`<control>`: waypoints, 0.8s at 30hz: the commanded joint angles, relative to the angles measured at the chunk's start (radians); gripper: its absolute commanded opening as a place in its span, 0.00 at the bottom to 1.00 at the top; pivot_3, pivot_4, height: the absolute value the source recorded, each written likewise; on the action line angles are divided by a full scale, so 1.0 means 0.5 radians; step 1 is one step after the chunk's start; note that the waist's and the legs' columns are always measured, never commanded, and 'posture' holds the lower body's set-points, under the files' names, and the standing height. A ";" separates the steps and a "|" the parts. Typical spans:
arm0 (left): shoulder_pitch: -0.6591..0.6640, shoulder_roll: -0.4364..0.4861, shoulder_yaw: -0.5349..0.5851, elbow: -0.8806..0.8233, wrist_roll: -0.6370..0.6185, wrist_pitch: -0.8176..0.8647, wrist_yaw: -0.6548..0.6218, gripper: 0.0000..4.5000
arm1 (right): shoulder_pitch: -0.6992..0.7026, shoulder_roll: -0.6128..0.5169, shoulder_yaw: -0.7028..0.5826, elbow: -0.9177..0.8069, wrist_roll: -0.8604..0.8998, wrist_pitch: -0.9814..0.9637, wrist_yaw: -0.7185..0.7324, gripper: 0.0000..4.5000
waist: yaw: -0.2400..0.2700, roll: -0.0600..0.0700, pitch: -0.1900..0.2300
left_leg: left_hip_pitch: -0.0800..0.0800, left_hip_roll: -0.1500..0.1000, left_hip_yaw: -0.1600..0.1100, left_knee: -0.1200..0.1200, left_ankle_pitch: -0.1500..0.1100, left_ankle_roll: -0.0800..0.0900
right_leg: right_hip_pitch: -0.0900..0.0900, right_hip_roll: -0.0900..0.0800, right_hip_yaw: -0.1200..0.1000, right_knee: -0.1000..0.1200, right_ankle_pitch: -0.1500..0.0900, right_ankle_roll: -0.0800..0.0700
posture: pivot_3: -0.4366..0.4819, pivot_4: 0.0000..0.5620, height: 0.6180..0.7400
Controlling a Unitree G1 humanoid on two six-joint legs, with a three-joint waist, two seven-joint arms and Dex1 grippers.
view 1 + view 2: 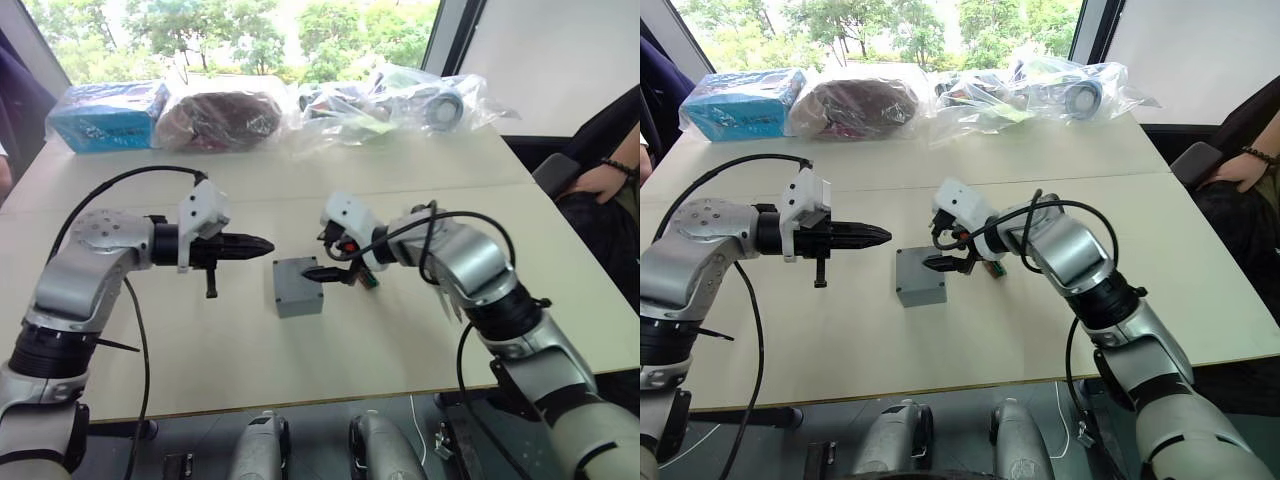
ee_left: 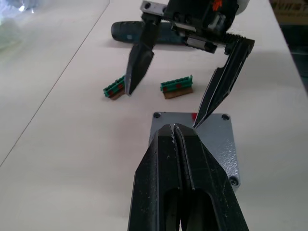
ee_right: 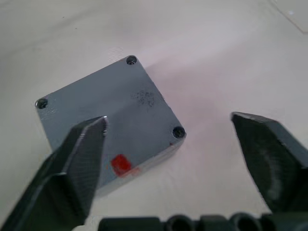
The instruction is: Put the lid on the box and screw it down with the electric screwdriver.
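The lid (image 3: 113,118) is seen seated flat on the box (image 1: 297,288), its red mark (image 3: 121,164) facing up, near the middle of the pale tabletop (image 1: 420,330) and well in from every edge. Three screw holes are counted at the lid's corners in the right wrist view. The right gripper (image 3: 168,159) is held just over the lid with its two fingers spread wide and nothing between them (one fingertip (image 2: 199,115) is poised at the lid's edge beside the red mark). The left gripper (image 2: 175,139) is held level, its pincer pressed together and empty, its tip aimed at the box from the robot's left. The electric screwdriver (image 2: 132,32) is laid flat beyond the box, toward the right edge, its long axis running roughly toward the far edge. Two small green pieces (image 2: 176,87) are set between it and the box. Along the far edge a blue packet (image 1: 108,115) and several clear bags (image 1: 400,100) are lined up. A person's arm (image 1: 600,180) is glimpsed past the right edge.
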 commanded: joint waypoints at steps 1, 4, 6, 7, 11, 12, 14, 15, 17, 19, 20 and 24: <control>-0.048 -0.015 0.041 -0.106 -0.079 0.015 -0.005 0.00 | -0.153 -0.242 -0.143 -0.088 0.014 0.212 0.021 0.98 | 0.001 0.000 0.000 | 0.000 0.000 0.000 0.000 0.000 0.000 | 0.000 0.000 0.000 0.000 0.000 0.000 | 0.48 0.27 1.00; -0.061 -0.038 0.025 -0.143 -0.112 0.023 -0.026 0.00 | -0.287 -0.462 -0.060 -0.008 0.013 0.449 0.062 0.98 | -0.003 0.001 0.001 | 0.000 0.000 0.000 0.000 0.000 0.000 | 0.000 0.000 0.000 -0.001 0.000 0.000 | 0.48 0.27 1.00; -0.073 -0.068 0.013 -0.163 -0.138 0.026 -0.027 0.00 | -0.423 -0.566 0.004 0.142 0.005 0.615 0.070 0.98 | -0.003 0.001 0.000 | 0.000 0.000 0.000 -0.001 0.000 0.000 | -0.001 0.000 0.001 -0.001 0.000 0.000 | 0.48 0.27 1.00; -0.081 -0.093 0.015 -0.167 -0.151 0.017 -0.018 0.00 | -0.500 -0.597 0.041 0.247 -0.011 0.675 0.063 0.98 | -0.004 0.001 0.000 | 0.000 0.000 0.000 -0.001 0.000 0.000 | -0.001 0.000 0.000 -0.001 0.000 0.000 | 0.48 0.27 1.00; -0.108 -0.172 0.024 -0.165 -0.168 0.000 0.021 0.00 | -0.746 -0.591 0.180 0.690 0.054 1.006 0.063 0.98 | -0.011 0.001 0.000 | 0.000 0.000 0.001 -0.001 0.000 0.000 | -0.002 0.001 0.002 -0.001 0.000 -0.001 | 0.48 0.27 1.00; -0.111 -0.185 0.024 -0.170 -0.169 -0.003 0.029 0.00 | -0.781 -0.593 0.239 0.777 0.086 1.026 0.078 0.98 | -0.010 0.001 0.000 | 0.000 0.001 0.002 -0.002 0.000 0.000 | -0.002 0.002 0.002 -0.001 0.000 -0.001 | 0.48 0.27 1.00; -0.114 -0.202 0.028 -0.176 -0.171 -0.008 0.045 0.00 | -0.813 -0.594 0.325 0.870 0.116 1.026 0.087 0.98 | -0.007 0.001 0.000 | 0.000 0.000 0.002 -0.002 0.000 0.000 | -0.002 0.002 0.002 -0.001 0.000 -0.001 | 0.48 0.27 1.00; -0.115 -0.210 0.030 -0.179 -0.171 -0.011 0.056 0.00 | -0.807 -0.576 0.347 0.913 0.108 1.025 0.077 0.98 | -0.007 0.001 0.000 | 0.000 0.000 0.002 -0.002 0.000 0.001 | -0.002 0.001 0.002 -0.002 0.000 -0.001 | 0.48 0.27 1.00; -0.115 -0.223 0.028 -0.185 -0.169 -0.009 0.075 0.00 | -0.799 -0.554 0.414 1.012 0.102 1.025 0.067 0.98 | -0.008 0.001 0.001 | 0.000 0.000 0.002 -0.002 0.000 0.001 | -0.003 0.000 0.003 -0.001 0.000 -0.001 | 0.48 0.27 1.00; -0.094 -0.229 0.023 -0.201 -0.155 -0.018 0.092 0.00 | -0.794 -0.512 0.475 1.131 0.091 1.004 0.071 0.98 | -0.007 0.001 0.001 | -0.001 -0.001 0.002 -0.002 0.000 0.001 | -0.003 0.000 0.003 -0.001 0.000 0.000 | 0.48 0.27 1.00; -0.074 -0.230 0.025 -0.213 -0.149 -0.023 0.102 0.00 | -0.791 -0.477 0.499 1.219 0.074 0.978 0.068 0.98 | -0.007 0.001 0.000 | 0.000 -0.001 0.002 -0.002 0.000 0.001 | -0.003 0.000 0.003 -0.001 0.000 0.000 | 0.48 0.27 1.00; -0.037 -0.231 0.018 -0.245 -0.134 -0.028 0.143 0.00 | -0.810 -0.406 0.578 1.450 0.040 0.918 0.095 0.98 | -0.007 0.000 0.000 | 0.000 -0.001 0.003 -0.002 0.000 0.001 | -0.002 0.000 0.003 -0.001 0.000 0.000 | 0.48 0.27 1.00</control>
